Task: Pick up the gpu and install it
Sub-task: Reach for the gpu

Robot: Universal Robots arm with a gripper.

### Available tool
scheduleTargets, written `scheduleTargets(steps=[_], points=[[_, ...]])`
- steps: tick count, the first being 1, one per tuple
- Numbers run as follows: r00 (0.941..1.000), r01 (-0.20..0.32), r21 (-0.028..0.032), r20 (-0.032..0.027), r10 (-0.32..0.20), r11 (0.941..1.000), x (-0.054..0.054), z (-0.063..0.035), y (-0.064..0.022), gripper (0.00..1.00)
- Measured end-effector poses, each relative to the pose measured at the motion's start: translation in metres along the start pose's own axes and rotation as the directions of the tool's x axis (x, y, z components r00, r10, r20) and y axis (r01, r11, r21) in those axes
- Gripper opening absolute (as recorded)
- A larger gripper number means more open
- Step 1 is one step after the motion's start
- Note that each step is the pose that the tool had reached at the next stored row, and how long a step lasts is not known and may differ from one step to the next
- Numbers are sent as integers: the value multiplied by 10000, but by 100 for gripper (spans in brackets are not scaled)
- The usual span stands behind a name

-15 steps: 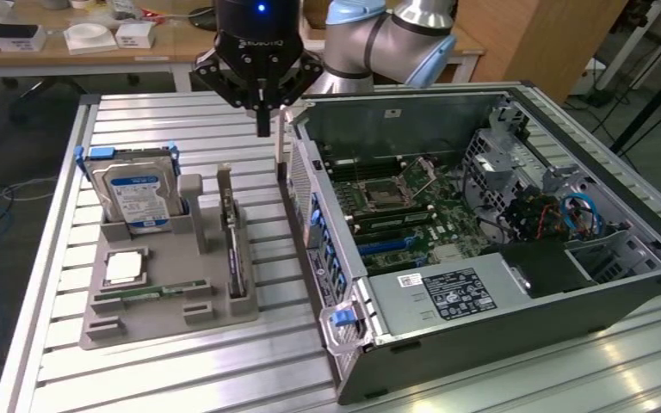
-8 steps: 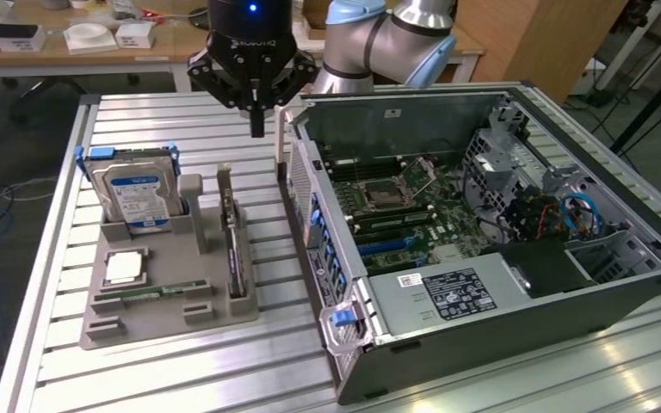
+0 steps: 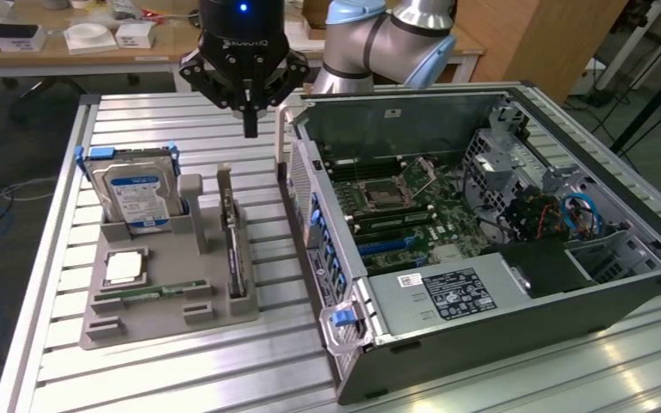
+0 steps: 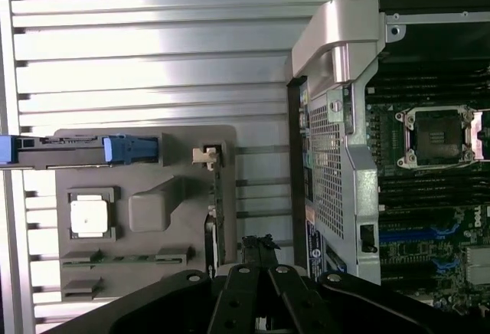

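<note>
Our pincer (image 3: 250,127) hangs shut and empty above the counter (image 3: 135,129). Just below it, the gpu (image 3: 233,245) stands on edge in the grey holder (image 3: 135,331). We judge it light, stiff and fragile, best gripped along its bare top edge. Beside the pincer and farther off lies the open computer case (image 3: 480,340).

the gpu (image 3: 234,245) is a thin, dark card standing on its long edge in a narrow slot of the grey holder (image 3: 152,323). in the exterior view its length runs from twelve o'clock to six o'clock, with a pale metal bracket at the twelve o'clock end. it stands at three o'clock of the hard drive (image 3: 135,202) and at nine o'clock of the open computer case (image 3: 480,353), apart from both. the wrist view shows it edge-on as a slim dark strip.
</note>
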State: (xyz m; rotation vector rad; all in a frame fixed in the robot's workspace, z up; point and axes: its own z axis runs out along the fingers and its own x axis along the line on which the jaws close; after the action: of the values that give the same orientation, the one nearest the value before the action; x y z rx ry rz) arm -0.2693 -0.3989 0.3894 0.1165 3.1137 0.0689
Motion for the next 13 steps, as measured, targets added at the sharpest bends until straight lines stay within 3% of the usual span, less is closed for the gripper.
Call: scheduleTargets(steps=[13], points=[[10000, 0, 0, 1, 0, 10000, 118, -2, -9, 11]])
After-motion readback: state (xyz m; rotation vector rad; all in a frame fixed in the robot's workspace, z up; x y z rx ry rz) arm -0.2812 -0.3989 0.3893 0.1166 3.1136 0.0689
